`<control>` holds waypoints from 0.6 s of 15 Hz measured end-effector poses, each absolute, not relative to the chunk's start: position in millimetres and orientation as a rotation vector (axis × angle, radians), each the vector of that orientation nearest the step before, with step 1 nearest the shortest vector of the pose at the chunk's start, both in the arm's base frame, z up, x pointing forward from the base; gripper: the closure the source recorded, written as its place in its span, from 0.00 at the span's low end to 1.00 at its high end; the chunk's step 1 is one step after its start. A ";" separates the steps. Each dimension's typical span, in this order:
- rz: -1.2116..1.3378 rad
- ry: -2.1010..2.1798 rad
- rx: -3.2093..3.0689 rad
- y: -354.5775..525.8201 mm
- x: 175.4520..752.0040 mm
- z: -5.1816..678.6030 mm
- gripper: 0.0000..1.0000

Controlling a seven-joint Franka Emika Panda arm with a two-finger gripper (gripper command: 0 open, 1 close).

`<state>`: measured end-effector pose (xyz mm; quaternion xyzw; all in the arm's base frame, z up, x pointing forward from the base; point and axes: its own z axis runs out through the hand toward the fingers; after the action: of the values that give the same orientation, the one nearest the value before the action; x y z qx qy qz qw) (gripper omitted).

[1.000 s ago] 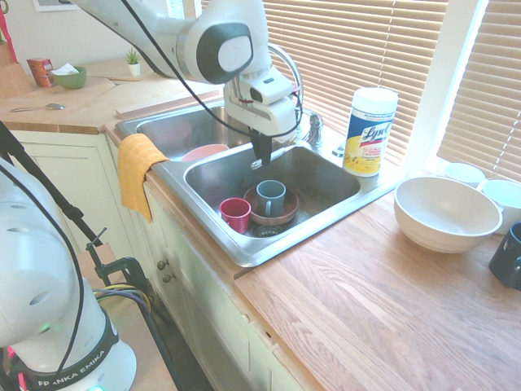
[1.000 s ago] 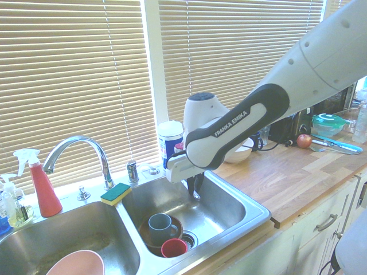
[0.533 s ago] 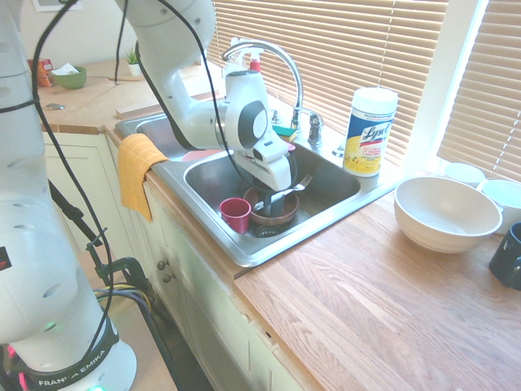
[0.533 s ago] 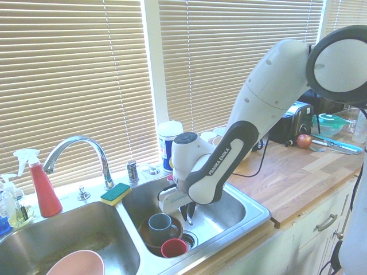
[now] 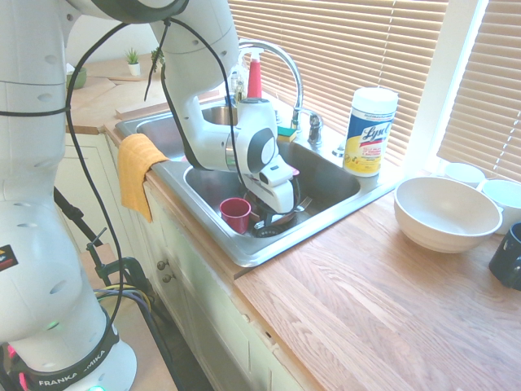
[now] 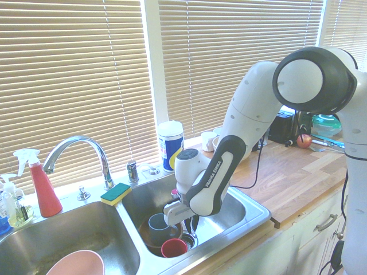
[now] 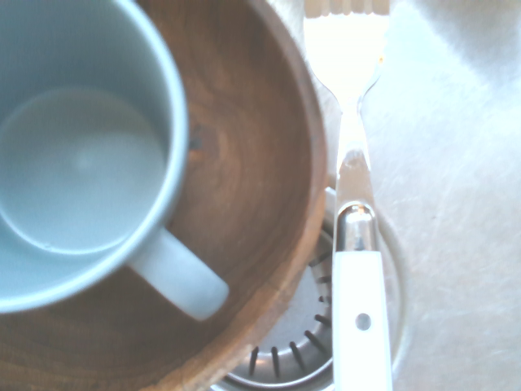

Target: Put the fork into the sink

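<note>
The wrist view shows the white handle of the fork above the drain, beside the wooden bowl; the exterior views show mainly its metal. Fingers closed on the fork, inside the mug-holding basin of the sink. Tines point toward the sink's window-side edge; long axis runs from front edge toward back.

A blue mug sits in a wooden bowl, with a red mug just beside; an orange towel hangs over the table edge.
</note>
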<state>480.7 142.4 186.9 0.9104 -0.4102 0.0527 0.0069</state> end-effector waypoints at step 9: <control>0.127 -1.341 2.823 121.9 492.8 186.1 0.00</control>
<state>492.8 121.9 186.1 0.9025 -0.4287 0.0408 0.0067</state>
